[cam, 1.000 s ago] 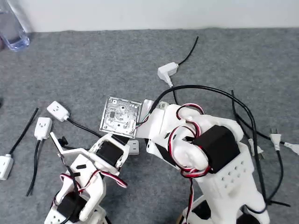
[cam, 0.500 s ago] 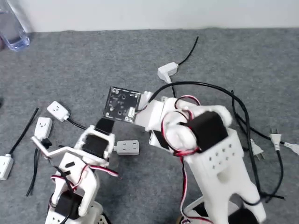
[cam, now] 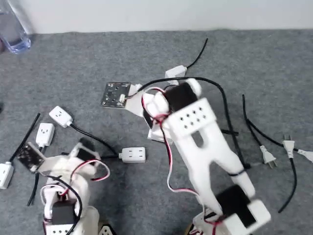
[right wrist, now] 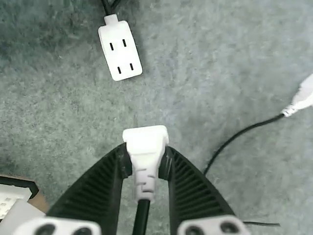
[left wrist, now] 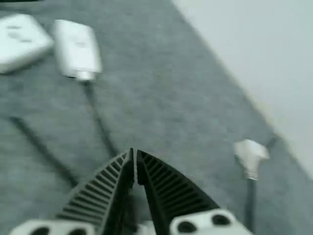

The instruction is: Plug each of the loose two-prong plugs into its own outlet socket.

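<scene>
A plug [right wrist: 145,144] is clamped by its body in the right gripper [right wrist: 145,157], cord rearward, so its front is free for the socket [right wrist: 120,53] ahead (not yet aligned, prob.). Left gripper [left wrist: 135,154]: nearly closed, w/o load.

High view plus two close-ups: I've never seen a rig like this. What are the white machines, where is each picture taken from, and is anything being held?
Two small white robot arms sit side by side at a grey table. The high view looks down from a fixed camera. Each close-up comes from a camera on one arm's wrist, looking along its black gripper. The right gripper is clamped on a white plug, with a white outlet socket lying beyond it. The left gripper is closed on nothing. Elsewhere on the table lie other sockets on black cords and loose two-prong plugs.
</scene>
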Robot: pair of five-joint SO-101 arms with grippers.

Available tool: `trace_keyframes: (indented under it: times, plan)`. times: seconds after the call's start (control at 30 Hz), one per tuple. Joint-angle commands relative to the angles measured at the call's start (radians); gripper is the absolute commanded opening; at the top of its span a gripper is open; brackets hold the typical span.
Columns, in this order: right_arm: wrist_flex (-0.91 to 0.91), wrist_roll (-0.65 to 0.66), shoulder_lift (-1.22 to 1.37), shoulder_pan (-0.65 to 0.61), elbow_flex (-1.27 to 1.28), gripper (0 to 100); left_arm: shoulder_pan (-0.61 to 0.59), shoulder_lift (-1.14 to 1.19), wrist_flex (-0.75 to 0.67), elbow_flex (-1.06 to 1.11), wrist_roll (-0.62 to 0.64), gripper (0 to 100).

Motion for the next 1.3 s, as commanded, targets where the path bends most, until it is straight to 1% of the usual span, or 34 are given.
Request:
trace_keyframes:
  times: [0.0, 0.1, 0.17, 0.23, 0.3, 0.37, 0.43, 0.47, 0.5, 0.57, 0.63, 0.7, 0.77, 0.87, 0.97, 1.1, 1.27]
  plan:
    - [0.039, 0.012, 0.085, 0.008, -0.064, 0.8, -0.155, -0.014, 0.038, -0.021, -0.147, 1]
    - [0.041, 0.012, 0.171, 0.008, -0.1, 0.8, -0.236, -0.014, 0.061, -0.027, -0.236, 1]
    - [0.041, 0.012, 0.205, 0.007, -0.121, 0.8, -0.244, -0.014, 0.109, -0.033, -0.279, 1]
    - [0.041, 0.014, 0.211, -0.002, -0.129, 0.8, -0.23, -0.014, 0.127, -0.031, -0.328, 2]
    - [0.041, 0.014, 0.2, -0.008, -0.132, 0.8, -0.186, -0.014, 0.124, -0.027, -0.385, 2]
    - [0.039, 0.012, 0.166, -0.019, -0.132, 0.8, -0.107, -0.014, 0.089, -0.019, -0.413, 2]
    - [0.039, 0.008, 0.122, -0.028, -0.132, 0.8, -0.006, -0.014, 0.021, 0.007, -0.405, 2]
    - [0.039, 0.008, 0.097, -0.028, -0.132, 0.8, 0.048, -0.014, -0.043, 0.019, -0.39, 2]
    - [0.039, 0.008, 0.074, -0.028, -0.13, 0.8, 0.091, -0.014, -0.112, 0.036, -0.368, 2]
    - [0.041, 0.003, 0.035, -0.028, -0.126, 0.8, 0.13, -0.014, -0.249, 0.076, -0.305, 1]
    - [0.041, -0.02, -0.004, -0.025, -0.12, 0.8, 0.167, -0.012, -0.382, 0.097, -0.167, 1]
    - [0.041, -0.031, -0.042, -0.025, -0.115, 0.8, 0.203, -0.012, -0.47, 0.091, -0.003, 1]
    - [0.039, -0.041, -0.076, -0.028, -0.098, 0.8, 0.255, -0.012, -0.54, 0.091, 0.12, 1]
    - [0.039, -0.044, -0.13, -0.031, -0.077, 0.8, 0.328, -0.012, -0.597, 0.093, 0.273, 1]
    - [0.039, -0.046, -0.177, -0.031, -0.072, 0.8, 0.362, -0.012, -0.652, 0.093, 0.427, 2]
    - [0.039, -0.048, -0.211, -0.084, -0.071, 0.8, 0.407, -0.012, -0.735, 0.093, 0.522, 2]
    - [0.039, -0.043, -0.222, -0.202, -0.074, 0.8, 0.471, -0.012, -0.783, 0.091, 0.525, 2]
